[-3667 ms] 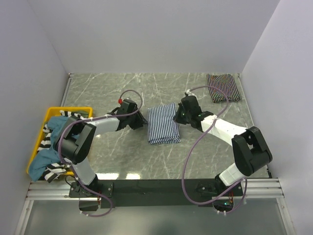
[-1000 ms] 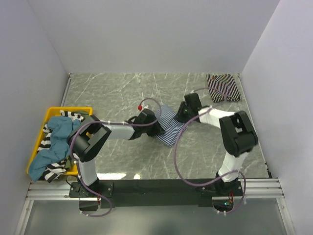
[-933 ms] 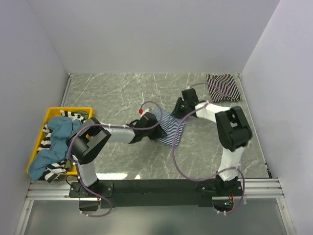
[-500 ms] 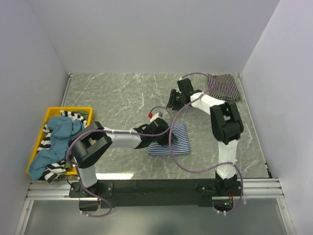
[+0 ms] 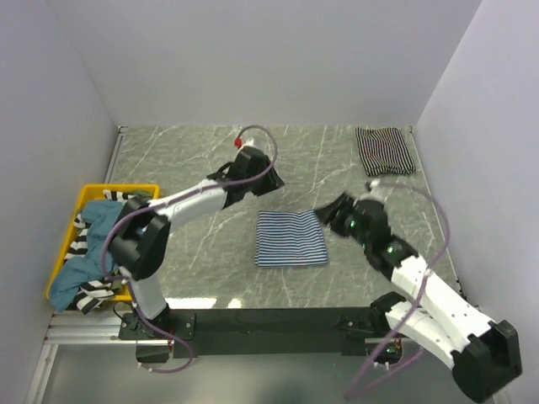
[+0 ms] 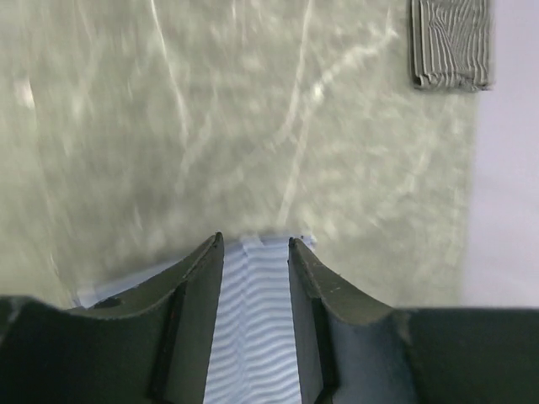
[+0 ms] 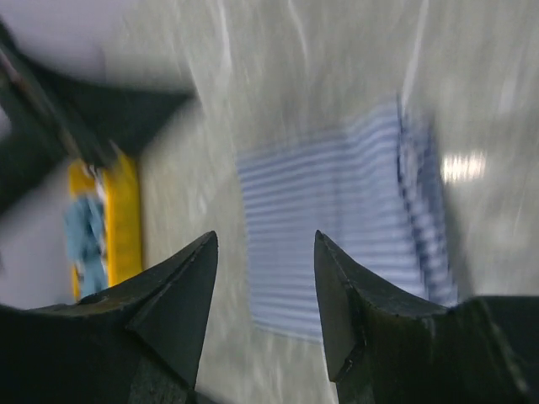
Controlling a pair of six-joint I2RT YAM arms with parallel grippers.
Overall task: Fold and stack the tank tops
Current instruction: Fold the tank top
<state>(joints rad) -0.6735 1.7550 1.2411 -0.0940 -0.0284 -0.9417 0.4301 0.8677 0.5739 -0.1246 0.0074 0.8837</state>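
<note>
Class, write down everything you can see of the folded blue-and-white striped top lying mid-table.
The folded tank top is soft fabric with thin blue-and-white stripes. It is folded into a neat, roughly square packet, and the right wrist view shows layered edges along one side. It lies flat on the grey marbled table, about mid-table. Nothing rests on it. The left tool and right tool are open and appear clear of it.

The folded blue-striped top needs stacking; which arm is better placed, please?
Probably right: the right gripper hangs open at the blue-striped top's right edge, nearer the black-striped top; the left gripper is farther.
</note>
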